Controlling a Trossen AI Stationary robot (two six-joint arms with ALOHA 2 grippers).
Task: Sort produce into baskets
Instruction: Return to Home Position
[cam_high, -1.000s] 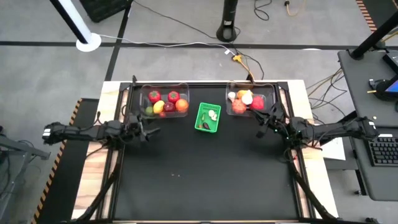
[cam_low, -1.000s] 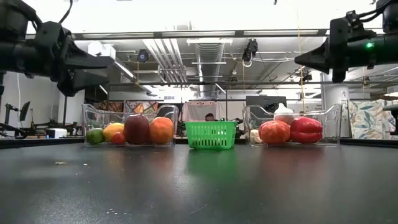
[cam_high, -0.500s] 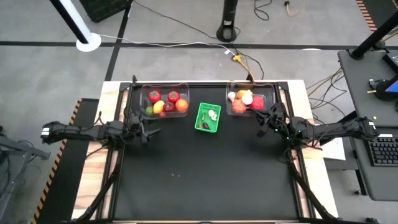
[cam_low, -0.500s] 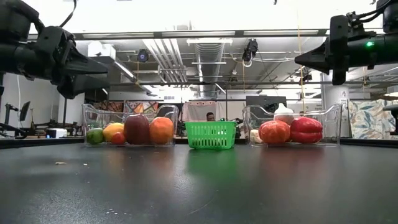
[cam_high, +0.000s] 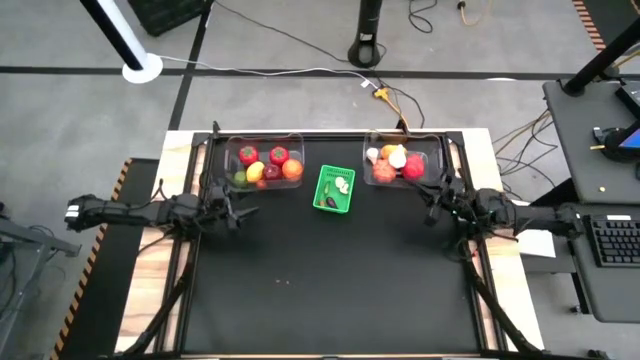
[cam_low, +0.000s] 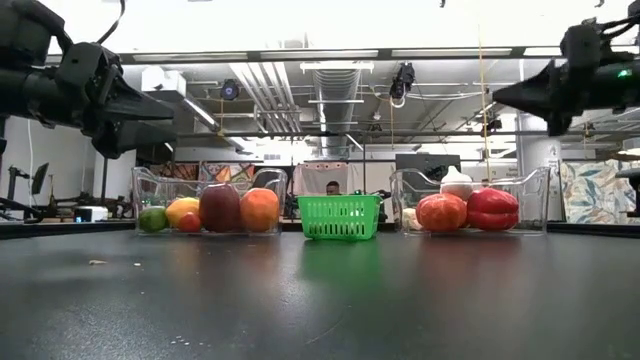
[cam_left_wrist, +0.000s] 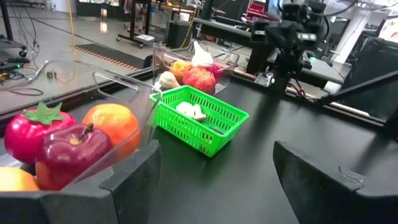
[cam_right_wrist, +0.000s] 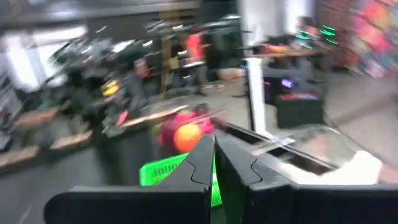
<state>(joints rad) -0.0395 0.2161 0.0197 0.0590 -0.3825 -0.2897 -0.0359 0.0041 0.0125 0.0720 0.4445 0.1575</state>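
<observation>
The produce lies sorted in the baskets along the table's far side. The left clear bin (cam_high: 264, 163) holds red, orange, yellow and green pieces (cam_left_wrist: 68, 155). The right clear bin (cam_high: 398, 163) holds red, orange and white ones (cam_low: 468, 209). The green basket (cam_high: 335, 189) between them holds small white pieces and a dark one. My left gripper (cam_high: 243, 212) hovers open just near of the left bin, nothing between its fingers (cam_left_wrist: 134, 180). My right gripper (cam_high: 428, 213) hovers shut and empty near the right bin's near corner, above the table (cam_low: 500, 97).
The black table top (cam_high: 330, 290) spreads bare from the baskets to the near edge. Wooden side strips and arm mounts flank it left and right. A desk with a keyboard (cam_high: 610, 240) stands beyond the right edge.
My right gripper, still shut, has drawn back a little toward the table's right edge and sunk slightly; its wrist view is blurred by the motion. The produce and baskets have stayed put.
</observation>
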